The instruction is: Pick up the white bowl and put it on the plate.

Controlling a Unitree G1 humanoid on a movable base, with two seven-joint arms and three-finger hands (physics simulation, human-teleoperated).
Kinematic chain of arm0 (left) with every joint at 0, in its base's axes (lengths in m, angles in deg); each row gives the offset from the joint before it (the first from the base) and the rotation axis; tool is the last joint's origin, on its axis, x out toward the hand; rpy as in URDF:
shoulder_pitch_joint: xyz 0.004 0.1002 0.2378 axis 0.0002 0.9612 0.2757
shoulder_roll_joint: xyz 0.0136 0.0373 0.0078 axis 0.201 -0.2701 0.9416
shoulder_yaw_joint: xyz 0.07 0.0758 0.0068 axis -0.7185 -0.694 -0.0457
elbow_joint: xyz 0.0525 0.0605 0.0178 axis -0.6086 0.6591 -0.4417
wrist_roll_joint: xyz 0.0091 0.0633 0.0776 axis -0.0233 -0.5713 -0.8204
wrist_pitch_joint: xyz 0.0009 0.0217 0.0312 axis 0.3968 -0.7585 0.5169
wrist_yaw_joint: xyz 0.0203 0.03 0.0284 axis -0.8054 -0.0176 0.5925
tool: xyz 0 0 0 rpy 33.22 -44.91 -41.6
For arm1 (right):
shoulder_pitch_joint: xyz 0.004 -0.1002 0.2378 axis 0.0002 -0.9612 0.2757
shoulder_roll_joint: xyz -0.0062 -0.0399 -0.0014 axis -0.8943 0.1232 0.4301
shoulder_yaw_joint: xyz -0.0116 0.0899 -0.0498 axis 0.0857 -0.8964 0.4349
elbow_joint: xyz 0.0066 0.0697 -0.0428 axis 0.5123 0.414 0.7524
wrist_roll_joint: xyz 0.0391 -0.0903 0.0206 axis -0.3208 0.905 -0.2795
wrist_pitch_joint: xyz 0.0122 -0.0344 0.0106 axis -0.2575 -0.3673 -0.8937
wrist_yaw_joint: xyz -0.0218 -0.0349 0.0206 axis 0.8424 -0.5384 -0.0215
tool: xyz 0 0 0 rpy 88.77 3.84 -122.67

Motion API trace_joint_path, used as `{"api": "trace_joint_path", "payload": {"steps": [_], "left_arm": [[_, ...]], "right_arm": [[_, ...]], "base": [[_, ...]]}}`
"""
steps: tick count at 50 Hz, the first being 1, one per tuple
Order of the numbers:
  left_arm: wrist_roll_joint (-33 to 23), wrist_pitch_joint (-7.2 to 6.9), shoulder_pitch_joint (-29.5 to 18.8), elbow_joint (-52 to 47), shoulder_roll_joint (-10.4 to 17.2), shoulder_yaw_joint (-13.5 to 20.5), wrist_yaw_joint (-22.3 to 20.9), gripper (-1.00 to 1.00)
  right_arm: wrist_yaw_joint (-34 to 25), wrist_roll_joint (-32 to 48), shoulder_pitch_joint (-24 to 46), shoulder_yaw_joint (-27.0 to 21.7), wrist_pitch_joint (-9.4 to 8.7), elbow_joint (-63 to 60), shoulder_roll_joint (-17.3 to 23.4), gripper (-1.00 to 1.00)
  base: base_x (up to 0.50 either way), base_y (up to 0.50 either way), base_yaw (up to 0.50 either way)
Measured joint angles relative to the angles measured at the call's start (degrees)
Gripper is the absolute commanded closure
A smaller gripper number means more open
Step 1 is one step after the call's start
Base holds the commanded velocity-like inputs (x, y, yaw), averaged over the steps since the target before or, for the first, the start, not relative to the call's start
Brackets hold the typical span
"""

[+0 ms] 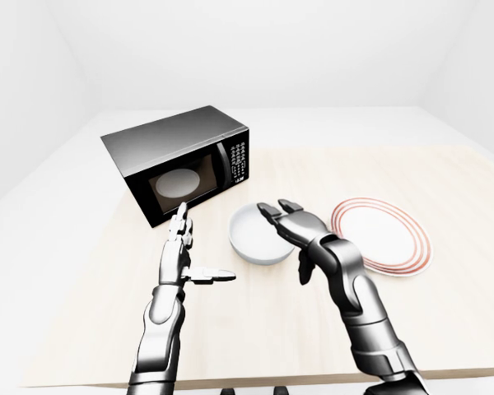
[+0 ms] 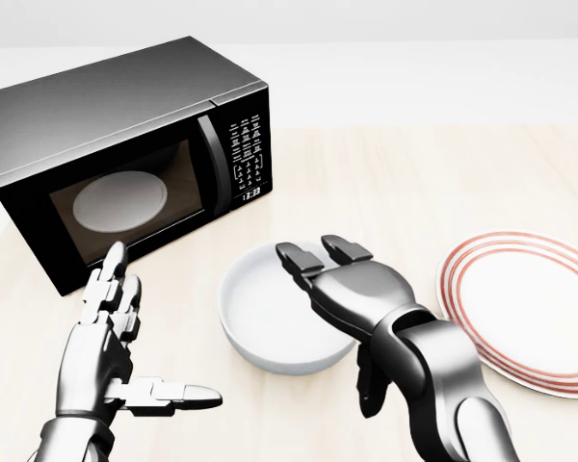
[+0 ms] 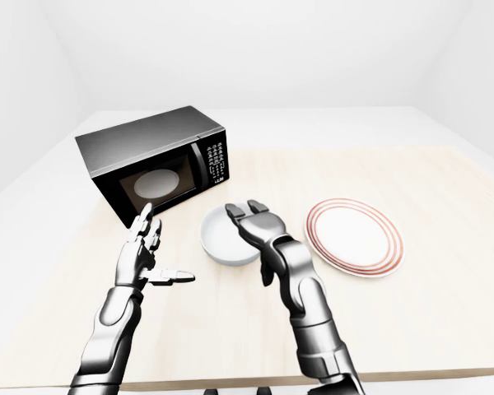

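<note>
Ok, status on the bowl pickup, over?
Right hand over white bowl's right rim, fingers open, no grip yet. Left hand open, clear of it. Bowl on table; plate empty to its right. Path clear; microwave off left.

Pale wooden table (image 1: 445,321), white walls (image 1: 255,49)

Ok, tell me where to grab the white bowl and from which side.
Probably its rim on the plate's side: the white bowl sits upright and open, and the right hand hovers over that edge, fingers reaching above the cavity. The plate lies just right.
</note>
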Motion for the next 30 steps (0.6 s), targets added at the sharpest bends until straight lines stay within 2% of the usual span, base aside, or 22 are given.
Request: {"api": "trace_joint_path", "payload": {"steps": [30], "left_arm": [[0.11, -0.03, -0.15, 0.19, 0.01, 0.01, -0.03, -1.00]], "right_arm": [[0.28, 1.78, 0.96, 1.76, 0.00, 8.32, -1.29, -1.00]], "base": [[0.00, 0.00, 0.00]]}}
